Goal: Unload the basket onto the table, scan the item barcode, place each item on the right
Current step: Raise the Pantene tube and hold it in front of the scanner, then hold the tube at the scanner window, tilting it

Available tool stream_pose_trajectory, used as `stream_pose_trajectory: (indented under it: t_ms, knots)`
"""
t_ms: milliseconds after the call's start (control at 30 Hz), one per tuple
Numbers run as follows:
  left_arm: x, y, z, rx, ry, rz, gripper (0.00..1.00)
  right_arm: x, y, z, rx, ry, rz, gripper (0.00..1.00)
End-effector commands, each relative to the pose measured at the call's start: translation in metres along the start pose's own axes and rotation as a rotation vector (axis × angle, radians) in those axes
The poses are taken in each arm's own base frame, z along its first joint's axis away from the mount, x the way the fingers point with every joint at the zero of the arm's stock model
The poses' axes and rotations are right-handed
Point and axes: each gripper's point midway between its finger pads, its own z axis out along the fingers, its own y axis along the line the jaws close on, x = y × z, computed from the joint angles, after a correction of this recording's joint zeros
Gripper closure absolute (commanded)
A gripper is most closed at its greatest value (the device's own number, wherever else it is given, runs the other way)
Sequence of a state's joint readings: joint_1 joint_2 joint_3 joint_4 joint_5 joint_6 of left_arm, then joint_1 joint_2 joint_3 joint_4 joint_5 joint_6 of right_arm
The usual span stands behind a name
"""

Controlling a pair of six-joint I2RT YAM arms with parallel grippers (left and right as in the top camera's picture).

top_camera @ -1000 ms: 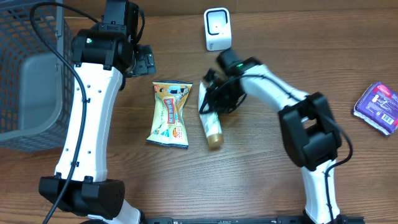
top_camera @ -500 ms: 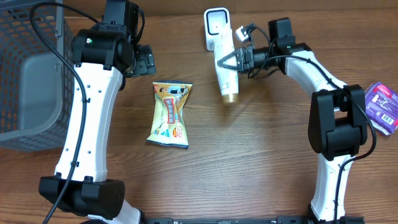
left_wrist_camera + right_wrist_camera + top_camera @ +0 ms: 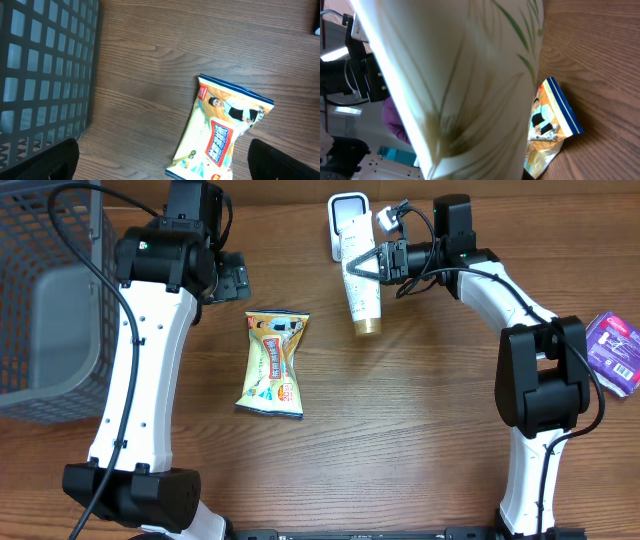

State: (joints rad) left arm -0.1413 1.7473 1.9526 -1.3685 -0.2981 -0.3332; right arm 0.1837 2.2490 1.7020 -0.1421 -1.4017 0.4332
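The step in hand is to show the tube (image 3: pixel 362 288) to the scanner (image 3: pixel 346 208). To do it well, the right jaws should turn the tube slowly around its long axis, so that the printed code comes to face the scanner window. They should hold it near the window but not press it on. No barcode shows in any view, so one cannot tell which side carries it. A small rotation with a short pause at each side seems the safe way. The grip appears to be on the upper part of the body, which is probably soft, so a hard squeeze could bend the print.

The right jaws are narrow and closed on the tube. The left jaws stand wide and hold nothing, above the table (image 3: pixel 400 430) at about 11 o'clock of the snack packet (image 3: pixel 274 363).

The tube is at 12 o'clock of the table. In the overhead view its flat end lies over the scanner's face and its gold cap points to 6 o'clock. It is cream white, with thin green leaves drawn on it.
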Motion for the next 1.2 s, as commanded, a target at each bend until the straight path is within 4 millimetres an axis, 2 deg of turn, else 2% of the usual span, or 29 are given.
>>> stream_pose_trajectory:
  t_ms: [0, 100, 267, 367, 500, 633, 700, 767, 833, 967, 1100, 1167]
  knots:
    - [0.0, 0.001, 0.0, 0.002, 0.001, 0.016, 0.0, -0.012, 0.049, -0.005, -0.051, 0.013, -0.072, 0.96]
    - [0.0, 0.001, 0.0, 0.002, 0.001, 0.016, 0.0, -0.019, 0.061, -0.004, -0.051, 0.001, -0.163, 0.96]
    - [0.0, 0.001, 0.0, 0.002, 0.001, 0.016, 0.0, -0.071, 0.068, -0.012, 0.134, -0.208, -0.417, 0.96]
    - [0.0, 0.001, 0.0, 0.002, 0.001, 0.016, 0.0, -0.106, 0.055, -0.026, 0.346, -0.376, -0.508, 0.96]
    - [0.0, 0.001, 0.0, 0.002, 0.001, 0.016, 0.0, -0.137, 0.025, -0.049, 0.725, -0.53, -0.615, 0.96]
    - [0.0, 0.001, 0.0, 0.002, 0.001, 0.016, 0.0, -0.146, 0.01, -0.064, 1.143, -0.535, -0.794, 0.96]
    - [0.0, 0.001, 0.0, 0.002, 0.001, 0.016, 0.0, -0.149, 0.014, -0.064, 1.384, -0.464, -0.966, 0.96]
    - [0.0, 0.001, 0.0, 0.002, 0.001, 0.016, 0.0, -0.148, 0.021, -0.056, 1.537, -0.367, -1.126, 0.96]
    - [0.0, 0.001, 0.0, 0.002, 0.001, 0.016, 0.0, -0.15, 0.029, -0.04, 1.581, -0.292, -1.279, 0.96]
    - [0.0, 0.001, 0.0, 0.002, 0.001, 0.016, 0.0, -0.164, 0.044, -0.035, 1.596, -0.359, -1.395, 0.96]
    - [0.0, 0.001, 0.0, 0.002, 0.001, 0.016, 0.0, -0.173, 0.041, -0.033, 1.628, -0.39, -1.495, 0.96]
    - [0.0, 0.001, 0.0, 0.002, 0.001, 0.016, 0.0, -0.174, 0.03, -0.029, 1.644, -0.374, -1.543, 0.96]
